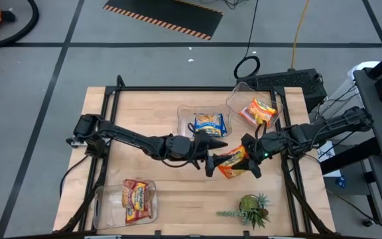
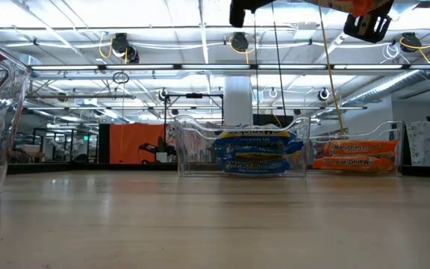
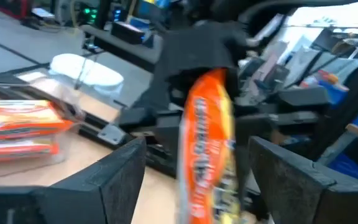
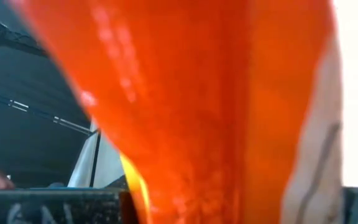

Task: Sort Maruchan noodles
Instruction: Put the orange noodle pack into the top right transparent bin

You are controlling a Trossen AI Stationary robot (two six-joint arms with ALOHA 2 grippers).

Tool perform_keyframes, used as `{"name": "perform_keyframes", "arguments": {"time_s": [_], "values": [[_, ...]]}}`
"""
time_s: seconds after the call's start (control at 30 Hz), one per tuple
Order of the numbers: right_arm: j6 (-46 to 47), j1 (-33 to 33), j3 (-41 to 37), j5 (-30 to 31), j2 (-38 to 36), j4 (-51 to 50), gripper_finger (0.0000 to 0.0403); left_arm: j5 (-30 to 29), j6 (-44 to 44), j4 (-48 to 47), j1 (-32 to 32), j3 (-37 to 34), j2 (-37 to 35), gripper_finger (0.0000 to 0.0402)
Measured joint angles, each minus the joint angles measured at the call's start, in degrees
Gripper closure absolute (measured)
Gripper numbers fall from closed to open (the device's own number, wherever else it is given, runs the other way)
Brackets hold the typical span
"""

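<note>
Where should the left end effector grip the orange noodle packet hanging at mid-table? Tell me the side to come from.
Grip the free lower half of the orange packet, coming level from the left arm's side. The right end effector holds it on edge above the table, and the left end effector is open with its fingers either side of the thin faces.

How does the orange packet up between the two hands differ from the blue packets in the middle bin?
The orange packet has an orange-yellow wrapper; the blue packets are blue and yellow. The orange one hangs in the air between the left hand and right hand, clear of the table; the blue ones lie flat, stacked in the clear middle bin. The orange packet is single; the low view shows several blue ones. Both are flat ramen packets.
</note>
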Motion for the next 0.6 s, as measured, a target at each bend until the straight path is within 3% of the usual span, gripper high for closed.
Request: {"name": "perform_keyframes", "arguments": {"time_s": [0.33,0.6], "values": [[1.21,-0.26,0.0,3.46,0.02,-0.06,0.0274,-0.36,1.82,-9.19,3.77,-0.02,-6.93,0.0117],[7.28,-0.68,0.0,12.08,0.02,0.07,0.0274,-0.16,6.49,-21.71,7.28,-0.13,-14.36,0.0117]]}}
